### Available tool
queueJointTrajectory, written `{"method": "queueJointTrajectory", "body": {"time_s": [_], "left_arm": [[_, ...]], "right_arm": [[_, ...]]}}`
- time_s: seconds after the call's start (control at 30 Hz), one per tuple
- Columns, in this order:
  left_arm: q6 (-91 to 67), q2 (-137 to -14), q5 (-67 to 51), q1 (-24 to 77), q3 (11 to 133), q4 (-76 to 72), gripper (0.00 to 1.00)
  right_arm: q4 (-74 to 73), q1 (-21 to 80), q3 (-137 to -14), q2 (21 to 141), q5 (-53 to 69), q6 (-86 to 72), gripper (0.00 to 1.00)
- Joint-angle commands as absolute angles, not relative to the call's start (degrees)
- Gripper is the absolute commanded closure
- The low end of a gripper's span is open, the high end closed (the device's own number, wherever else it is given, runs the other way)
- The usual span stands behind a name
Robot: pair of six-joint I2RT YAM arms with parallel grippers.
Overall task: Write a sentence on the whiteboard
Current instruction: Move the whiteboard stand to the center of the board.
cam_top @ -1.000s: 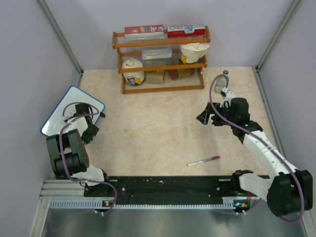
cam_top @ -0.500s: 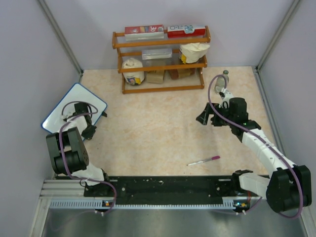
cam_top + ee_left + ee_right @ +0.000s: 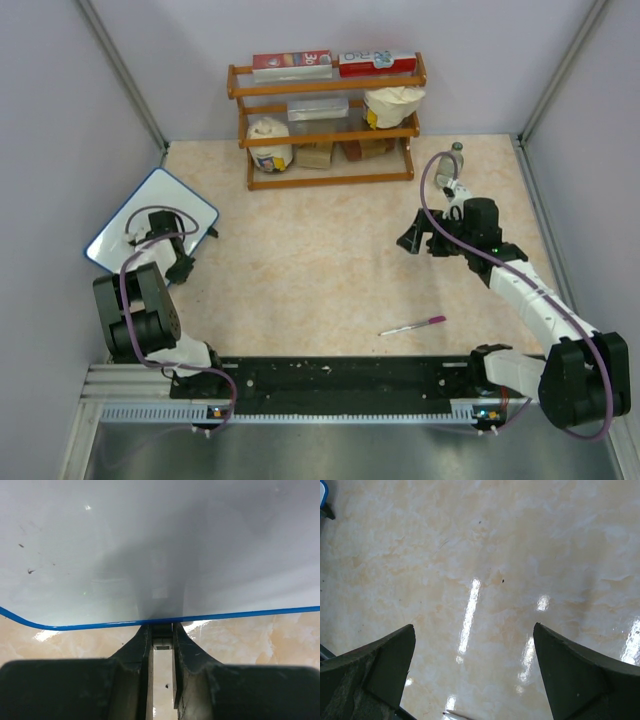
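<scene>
At the far left of the counter [image 3: 300, 260], beside the wall, sits the whiteboard [image 3: 150, 195], turned cornerwise: a glossy white rectangle with a thin blue frame and rounded corners. The left end effector [image 3: 161, 630] is pinched onto its near edge, its dark, scuffed fingers [image 3: 142, 642] nearly together where they meet the blue rim. The counter itself is smooth beige, marbled and shiny with glare streaks. At the back stands a wooden rack [image 3: 325, 120] of orange-brown rails carrying boxes and bags. Near the front, right of centre, a slim marker [image 3: 412, 325] with a pink end lies flat. The right end effector [image 3: 475, 670] hovers over bare counter, its wedge-shaped black fingers spread wide.
</scene>
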State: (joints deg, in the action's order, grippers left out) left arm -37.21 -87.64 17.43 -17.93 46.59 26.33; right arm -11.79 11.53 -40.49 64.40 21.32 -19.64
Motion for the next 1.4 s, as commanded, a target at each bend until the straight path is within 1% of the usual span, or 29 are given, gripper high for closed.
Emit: {"method": "queueJointTrajectory", "body": {"time_s": [0.0, 0.23, 0.4, 0.63, 0.77, 1.13, 1.37], "left_arm": [[-33.3, -86.6, 13.2, -17.4, 43.9, 28.9, 1.00], [-32.2, -81.0, 12.0, -14.6, 41.5, 29.4, 1.00], [-32.5, -81.0, 11.9, -10.4, 41.5, 29.4, 1.00], [-33.3, -85.3, 15.9, -1.1, 46.9, 32.5, 1.00], [-34.3, -88.4, 17.0, 5.9, 49.7, 33.7, 1.00], [-34.2, -94.1, 15.4, 17.7, 55.5, 30.9, 1.00], [-34.7, -99.5, 16.2, 25.6, 61.7, 31.0, 1.00]], "right_arm": [[-11.1, 12.1, -42.3, 63.5, 21.3, -19.6, 0.01], [-11.5, 12.2, -42.3, 63.2, 21.0, -19.6, 0.01], [-12.0, 12.1, -42.0, 62.6, 20.7, -19.6, 0.01], [-13.3, 12.0, -41.7, 60.7, 19.9, -19.4, 0.01], [-14.1, 12.1, -41.7, 59.8, 19.3, -19.4, 0.01], [-15.6, 12.1, -41.6, 58.5, 18.5, -19.5, 0.01], [-16.4, 12.1, -41.8, 58.1, 18.1, -19.8, 0.01]]}}
